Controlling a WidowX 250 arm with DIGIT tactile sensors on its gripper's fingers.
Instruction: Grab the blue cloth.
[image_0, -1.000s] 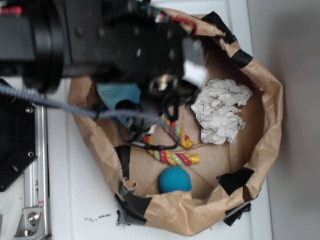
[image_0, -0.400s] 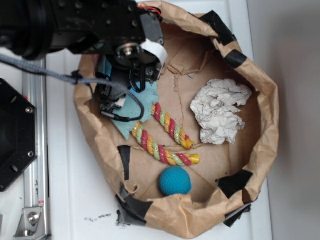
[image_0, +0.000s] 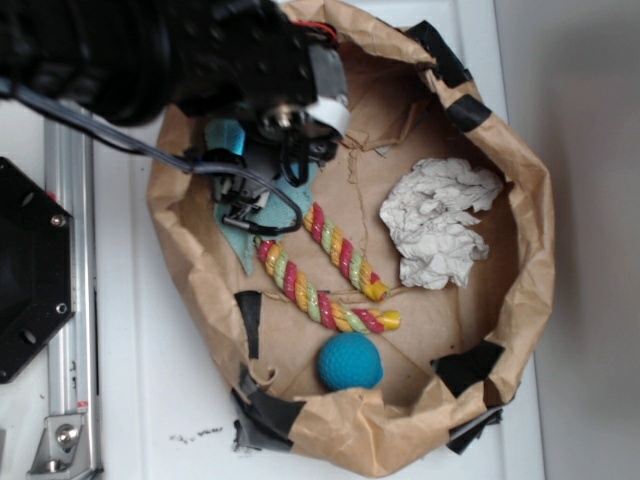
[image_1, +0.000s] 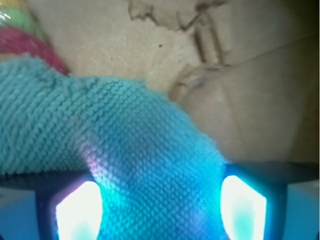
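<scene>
Reaching down into the left part of a crumpled brown paper basket (image_0: 520, 290), the black arm covers much of the blue cloth (image_0: 238, 238), whose light teal terry shows as a patch beside the arm's upper left and as a pointed flap poking out below it on the paper floor. From the wrist view the gripper (image_1: 160, 207) has its two fingers spread, one glowing pad (image_1: 77, 210) at the left and the other at the right, with a raised fold of the blue cloth (image_1: 115, 145) filling the space between them; whether the pads already press the fabric cannot be told. Just beside the cloth, toward the basket's middle, lies a rope toy (image_0: 335, 270) twisted in red, yellow and green, in two lengths that run diagonally. A crumpled white paper wad (image_0: 440, 222) sits well apart at the right, and a small darker teal ball (image_0: 350, 362) rests near the basket's lower rim. Black tape patches the rim in several places. The basket stands on a white desk (image_0: 150, 400), with a metal rail (image_0: 70, 300) along its left.
</scene>
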